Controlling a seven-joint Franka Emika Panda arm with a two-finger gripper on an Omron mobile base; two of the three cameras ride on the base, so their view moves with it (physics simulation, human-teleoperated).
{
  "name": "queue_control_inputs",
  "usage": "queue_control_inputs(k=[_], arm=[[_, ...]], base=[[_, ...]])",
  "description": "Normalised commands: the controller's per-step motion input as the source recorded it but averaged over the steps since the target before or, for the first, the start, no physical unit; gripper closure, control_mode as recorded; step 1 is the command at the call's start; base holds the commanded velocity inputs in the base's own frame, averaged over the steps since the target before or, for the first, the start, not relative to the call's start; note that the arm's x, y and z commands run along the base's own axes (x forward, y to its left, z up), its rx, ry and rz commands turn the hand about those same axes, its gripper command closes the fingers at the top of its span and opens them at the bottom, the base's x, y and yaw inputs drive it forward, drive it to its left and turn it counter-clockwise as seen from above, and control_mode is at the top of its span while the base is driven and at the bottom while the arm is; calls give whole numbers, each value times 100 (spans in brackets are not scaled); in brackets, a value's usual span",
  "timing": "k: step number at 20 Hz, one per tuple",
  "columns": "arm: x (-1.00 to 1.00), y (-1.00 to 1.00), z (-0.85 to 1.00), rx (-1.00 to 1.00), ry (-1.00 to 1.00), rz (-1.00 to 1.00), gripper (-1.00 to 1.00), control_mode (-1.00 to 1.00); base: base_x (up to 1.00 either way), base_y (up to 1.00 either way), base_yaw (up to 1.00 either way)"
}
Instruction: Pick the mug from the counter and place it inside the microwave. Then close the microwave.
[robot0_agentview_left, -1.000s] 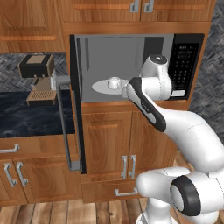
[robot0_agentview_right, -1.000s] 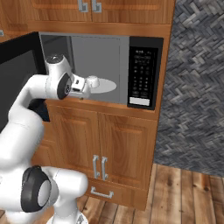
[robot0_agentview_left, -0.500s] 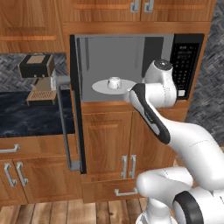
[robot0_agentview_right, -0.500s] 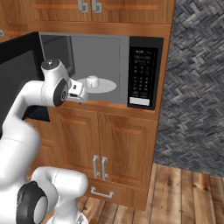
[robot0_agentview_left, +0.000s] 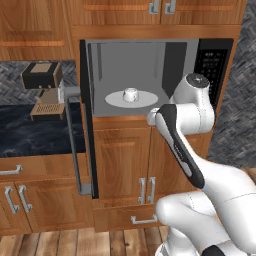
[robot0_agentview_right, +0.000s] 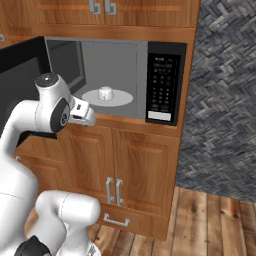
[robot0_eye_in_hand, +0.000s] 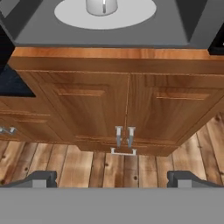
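The small white mug (robot0_agentview_left: 130, 94) (robot0_agentview_right: 105, 93) (robot0_eye_in_hand: 101, 6) stands upright on the round light-grey turntable (robot0_agentview_left: 114, 100) (robot0_agentview_right: 120, 99) inside the open black microwave (robot0_agentview_left: 210, 65) (robot0_agentview_right: 162, 82). My gripper (robot0_eye_in_hand: 113, 178) (robot0_agentview_right: 88, 115) hangs outside the oven, in front of its lower edge and apart from the mug. It is open, with nothing between its fingertips (robot0_eye_in_hand: 42, 178). The microwave door (robot0_agentview_left: 85, 125) swings wide to the left, its silver handle (robot0_agentview_left: 73, 145) toward me. The black marble counter (robot0_agentview_left: 30, 132) lies left of the door.
A brown-and-black coffee machine (robot0_agentview_left: 42, 87) stands on the counter just beyond the open door. Wooden cabinet doors (robot0_eye_in_hand: 127, 109) with silver handles sit below the microwave, above a plank floor (robot0_eye_in_hand: 87, 168). A grey herringbone wall (robot0_agentview_right: 225, 100) runs on the right.
The hand has drawn back from the microwave opening and sunk below its sill. The mug stays put on the turntable, and the door has not moved.
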Motion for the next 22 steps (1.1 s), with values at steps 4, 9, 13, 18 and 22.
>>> queue_control_inputs(k=[4,9,13,18,22], arm=[[-46,-1,2,0,-4,0,-100,-100],[-39,-3,4,0,-2,0,-100,-100],[-23,-9,11,0,0,0,-100,-100],[-26,6,3,0,-8,1,-100,-100],[-48,14,0,4,-7,5,-100,-100]], base=[[0,0,0],[0,0,0],[0,0,0],[0,0,0],[0,0,0]])
